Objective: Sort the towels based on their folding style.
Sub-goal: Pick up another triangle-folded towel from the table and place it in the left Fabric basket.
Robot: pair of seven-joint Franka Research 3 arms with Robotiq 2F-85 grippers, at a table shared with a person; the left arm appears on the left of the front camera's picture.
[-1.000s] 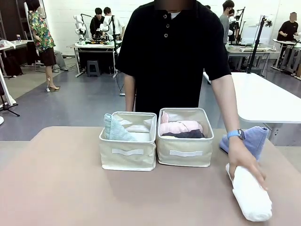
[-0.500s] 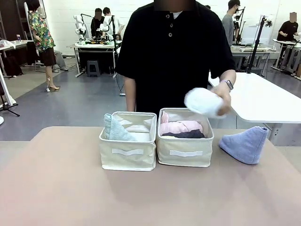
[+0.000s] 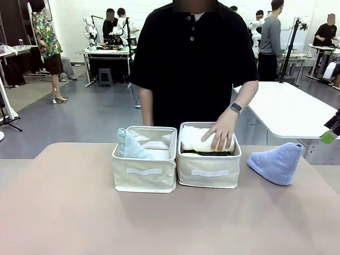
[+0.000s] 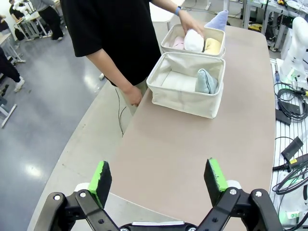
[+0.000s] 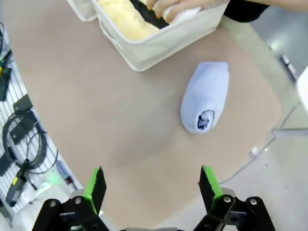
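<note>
1. Beige fabric forms the two bins side by side in the middle of the table (image 3: 79, 212): the left bin (image 3: 143, 178) and the right bin (image 3: 208, 172).
2. The person's hand (image 3: 220, 133) rests on the white towel (image 3: 194, 139), a roll lying on top in the right bin. A sliver of the dark grey towel (image 3: 206, 153) shows beneath it.
3. In the left wrist view, the pink towel (image 4: 179, 43) and the yellow towel (image 4: 212, 45) flank the white roll in that same bin.
4. The grey-green towel (image 3: 127, 146), cone-folded, stands in the left bin against its outer wall.
5. The light blue towel (image 3: 276, 162), also a cone, lies on its side on the table to the right of the right bin, apart from it.
6. The left gripper (image 4: 158, 174) hangs above the table's edge, well apart from the bins, fingers spread wide with nothing between them.
7. The right gripper (image 5: 151, 182) hovers over the table near the light blue towel, fingers likewise spread and empty.
</note>
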